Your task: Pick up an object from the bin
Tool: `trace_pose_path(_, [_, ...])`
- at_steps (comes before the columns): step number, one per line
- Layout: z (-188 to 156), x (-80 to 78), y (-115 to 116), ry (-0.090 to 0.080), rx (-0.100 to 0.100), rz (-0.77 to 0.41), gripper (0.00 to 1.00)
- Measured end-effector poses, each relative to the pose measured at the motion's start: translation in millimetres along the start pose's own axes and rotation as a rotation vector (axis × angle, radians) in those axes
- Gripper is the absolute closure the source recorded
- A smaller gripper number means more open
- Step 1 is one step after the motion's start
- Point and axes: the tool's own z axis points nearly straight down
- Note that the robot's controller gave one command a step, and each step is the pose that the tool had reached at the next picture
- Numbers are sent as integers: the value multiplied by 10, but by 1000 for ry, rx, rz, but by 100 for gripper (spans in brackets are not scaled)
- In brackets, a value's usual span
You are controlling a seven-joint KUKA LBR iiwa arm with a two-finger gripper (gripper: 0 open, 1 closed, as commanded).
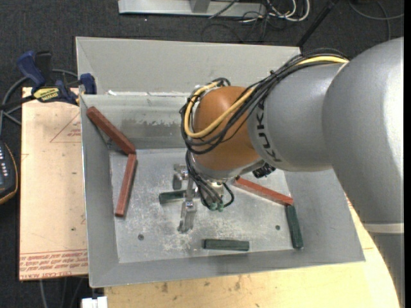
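Note:
My gripper (187, 215) hangs below the orange wrist cover, low over the middle of the bin floor. A short dark green stick (171, 197) lies flat just to its left, one end reaching under the gripper. Whether the two touch is hidden. A red stick (264, 192) lies slanted to the gripper's right, its near end tucked under the wrist. Another dark green stick (226, 244) lies in front of the gripper by the bin's front wall.
Two red-brown sticks are at the left: one (110, 131) leans in the back left corner, the other (126, 185) lies along the left wall. A dark green stick (294, 227) lies at the front right. The arm covers the bin's right back part.

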Motion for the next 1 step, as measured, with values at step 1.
trace_pose_path(1, [420, -525, -221, -12, -4, -41, 0])
